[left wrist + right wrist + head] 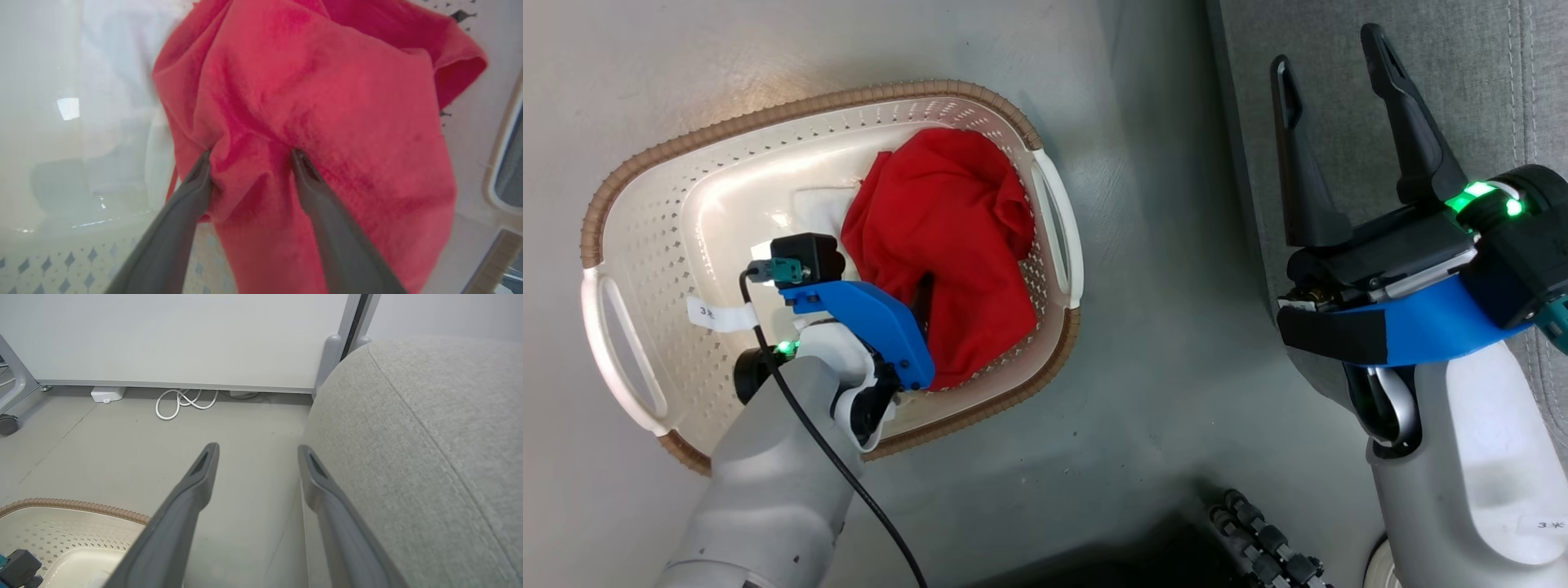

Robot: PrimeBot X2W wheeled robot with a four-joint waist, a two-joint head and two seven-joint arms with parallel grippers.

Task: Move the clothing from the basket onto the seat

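Note:
The clothing [947, 245] is a crumpled red garment lying in the right half of the basket [792, 110], a cream perforated tub with a brown woven rim. My left gripper [923, 306] reaches down into the basket. In the left wrist view it [250, 153] stands open, its two fingertips pressed into the red fabric [306, 102] with a raised fold between them. My right gripper [1327, 53] hangs open and empty over the edge of the seat [1462, 82], a light-grey sofa. In the right wrist view that gripper [257, 448] points along the floor, with the seat [429, 437] to its right and the basket rim [73, 505] at lower left.
A white cloth piece [821, 208] lies on the basket floor left of the garment. Grey floor separates basket and sofa. A coiled white cable [184, 402] and a small white box [107, 394] lie by the far wall. My base's wheel [1258, 539] is at the bottom.

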